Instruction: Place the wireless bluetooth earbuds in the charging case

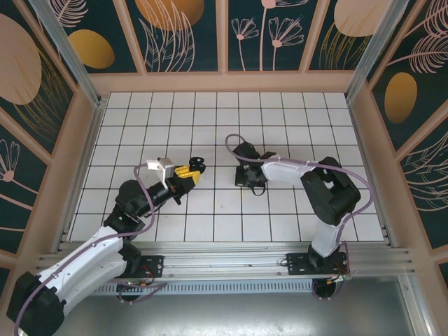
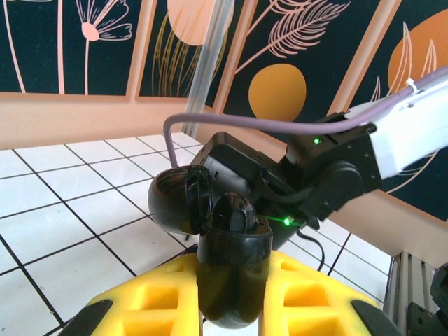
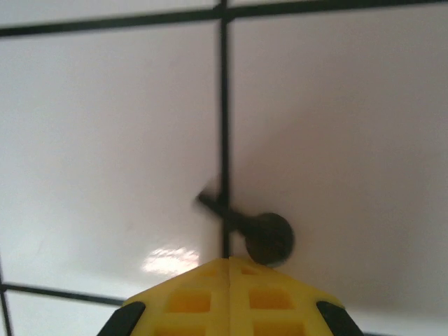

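One black earbud (image 3: 264, 236), a round head with a thin stem, lies on the white tiled counter (image 1: 210, 119) across a dark grid line. It is just ahead of the right gripper (image 3: 229, 264), whose yellow fingers are pressed together; this arm bends steeply down near the counter's middle. Another earbud (image 2: 234, 211) sits inside the glossy black charging case (image 2: 234, 280), its lid (image 2: 178, 203) open. The left gripper (image 1: 190, 170) is clamped on the case, with its arm raised. Free tiles surround both, and the walls (image 1: 231, 82) are well apart.
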You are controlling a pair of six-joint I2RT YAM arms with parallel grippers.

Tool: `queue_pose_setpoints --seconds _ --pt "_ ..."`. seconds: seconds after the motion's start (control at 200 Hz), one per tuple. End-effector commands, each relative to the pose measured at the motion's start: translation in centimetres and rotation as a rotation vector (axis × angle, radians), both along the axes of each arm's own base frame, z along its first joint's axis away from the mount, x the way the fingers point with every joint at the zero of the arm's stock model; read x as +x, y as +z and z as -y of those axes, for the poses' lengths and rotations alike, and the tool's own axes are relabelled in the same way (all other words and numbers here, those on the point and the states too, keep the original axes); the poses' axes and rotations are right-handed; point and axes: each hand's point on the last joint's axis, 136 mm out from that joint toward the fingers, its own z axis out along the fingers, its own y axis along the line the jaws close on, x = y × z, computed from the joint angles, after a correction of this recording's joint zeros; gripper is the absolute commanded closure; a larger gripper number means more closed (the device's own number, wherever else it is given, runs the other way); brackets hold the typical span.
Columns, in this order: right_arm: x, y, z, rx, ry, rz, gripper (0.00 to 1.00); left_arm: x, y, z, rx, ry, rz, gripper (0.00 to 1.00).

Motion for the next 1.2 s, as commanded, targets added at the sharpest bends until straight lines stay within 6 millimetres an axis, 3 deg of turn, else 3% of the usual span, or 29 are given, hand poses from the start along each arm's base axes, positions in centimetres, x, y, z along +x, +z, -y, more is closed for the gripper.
queue_pose_setpoints --seconds 0.0,0.15,0.345,0.546,0.676,0.846,1.196 --pt "1.3 0.1 3.3 -0.088 -0.024 0.013 0.98 -0.3 1.7 0.1 -0.039 -0.013 0.054 1.0" --pt "3.6 0.6 4.2 -0.113 -0.016 0.027 0.98 -0.2 1.7 -0.1 -0.035 -0.005 0.056 1.0" --pt "5.1 1.8 3.2 -0.097 0.01 0.048 0.99 -0.2 1.6 -0.3 -0.026 0.007 0.058 1.0" --pt "3.8 4.5 2.3 0.038 -0.038 0.066 0.97 -0.1 1.2 -0.4 -0.014 0.016 0.054 1.0" --pt "2.0 5.4 1.2 0.195 -0.086 0.042 0.78 -0.1 0.9 -0.1 -0.011 0.007 0.055 1.0" --pt "0.2 4.8 0.3 0.242 -0.119 0.019 0.62 0.1 0.5 0.6 -0.025 -0.028 0.054 1.0" --pt "0.1 1.1 -0.1 0.189 -0.135 -0.043 0.6 -0.1 0.0 1.8 -0.073 -0.104 0.02 1.0"
